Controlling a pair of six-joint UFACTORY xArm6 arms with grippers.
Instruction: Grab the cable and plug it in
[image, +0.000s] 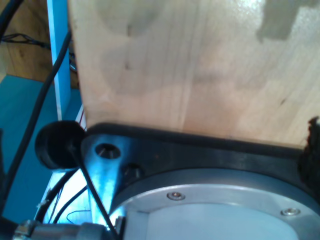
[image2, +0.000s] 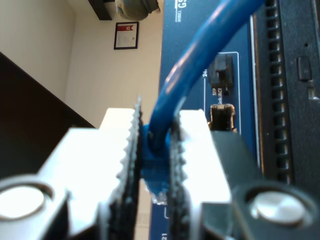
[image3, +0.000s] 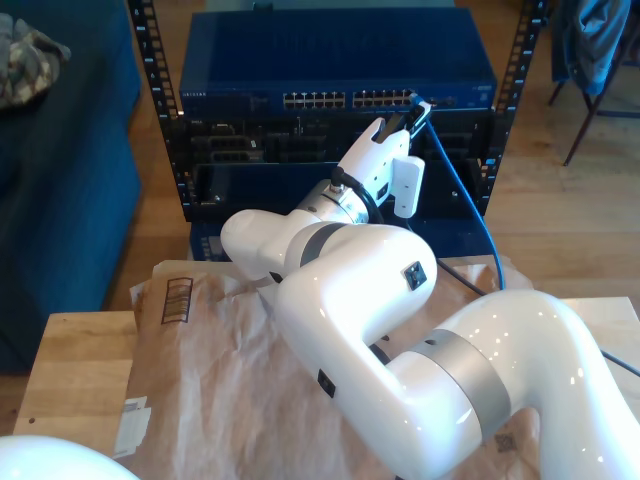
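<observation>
The cable (image2: 200, 55) is a bright-blue cord, and its blue plug (image2: 152, 172) is pinched between the toothed white fingers (image2: 192, 145) of my second gripper (image2: 156, 125), which is shut on it. Just past the fingertips stands the blue switch panel (image2: 245, 100) with a small port (image2: 222, 117). In the exterior view my second gripper (image3: 412, 112) is at the right end of the switch's port row (image3: 350, 99). From there the cable (image3: 470, 190) hangs down toward the table's right side. The first wrist view faces a wooden board (image: 200, 65).
The blue switch (image3: 330, 60) sits in a black rack (image3: 150, 90) behind a wooden table covered with crumpled brown paper (image3: 220, 370). A blue sofa (image3: 60, 200) fills the exterior view's left. Black cables (image: 45, 110) run beside an arm base flange (image: 215, 210).
</observation>
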